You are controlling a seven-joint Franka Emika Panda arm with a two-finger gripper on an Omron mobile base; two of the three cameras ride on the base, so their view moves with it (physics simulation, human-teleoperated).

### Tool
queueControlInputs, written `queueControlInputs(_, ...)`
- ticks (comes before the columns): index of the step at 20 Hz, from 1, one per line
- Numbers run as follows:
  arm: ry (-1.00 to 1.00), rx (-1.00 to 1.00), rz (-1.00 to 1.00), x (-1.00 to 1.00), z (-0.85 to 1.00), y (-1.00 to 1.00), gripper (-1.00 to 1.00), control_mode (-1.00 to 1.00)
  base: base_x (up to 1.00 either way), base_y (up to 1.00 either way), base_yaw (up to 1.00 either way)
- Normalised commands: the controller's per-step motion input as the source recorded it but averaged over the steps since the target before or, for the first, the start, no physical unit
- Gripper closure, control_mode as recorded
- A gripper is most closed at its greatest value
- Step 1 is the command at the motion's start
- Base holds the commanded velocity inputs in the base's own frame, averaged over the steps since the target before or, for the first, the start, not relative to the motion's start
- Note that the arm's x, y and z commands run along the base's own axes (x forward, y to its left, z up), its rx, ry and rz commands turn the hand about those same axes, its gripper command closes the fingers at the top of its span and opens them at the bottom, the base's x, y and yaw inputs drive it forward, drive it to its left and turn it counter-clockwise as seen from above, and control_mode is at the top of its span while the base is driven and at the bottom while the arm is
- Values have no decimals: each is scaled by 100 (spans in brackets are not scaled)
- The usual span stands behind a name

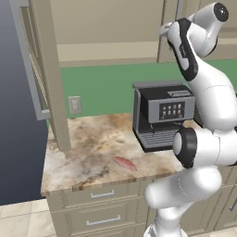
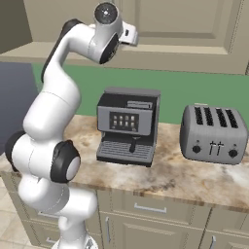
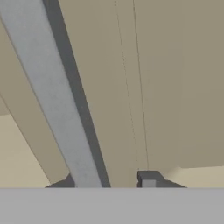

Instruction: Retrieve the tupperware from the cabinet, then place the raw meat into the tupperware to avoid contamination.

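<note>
**Hand at the cabinet handle, meat on the table**

The raw meat (image 1: 125, 163) lies flat on the marbled table (image 1: 88, 148), near its front edge and left of the coffee machine (image 1: 162, 115), apart from it. I see nothing touching the meat.

The cabinet (image 3: 175, 87) is up on the wall above the table. My hand view looks straight at a beige door panel, with the silver bar handle (image 3: 57, 100) crossing it on a slant. The hand (image 3: 111, 181) sits right at that bar: one dark finger tip (image 3: 148, 179) shows just beside the bar on one side, and a sliver of the other tip shows on its other side, so the fingers bracket the handle. I cannot tell whether they press on it or stand just clear.

From the left base view the arm (image 1: 203, 92) reaches up and back, with the wrist up at the cabinet doors above the coffee machine. The right base view shows the same raised wrist against the upper doors.

At the left end of the table a cabinet door (image 1: 46, 74) stands open, edge toward me. A toaster (image 2: 211, 133) stands right of the coffee machine. Drawers (image 1: 102, 203) with short handles run below the table.
</note>
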Motion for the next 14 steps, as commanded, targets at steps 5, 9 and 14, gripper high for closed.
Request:
queueControlInputs(5, -1, 2, 1, -13, -11, -6, 100, -100, 0, 0, 0)
queueControlInputs(9, -1, 3, 1, -86, -5, -45, 100, -100, 0, 0, 0)
queueControlInputs(14, -5, 6, 7, -100, 5, -51, 100, -100, 0, 0, 0)
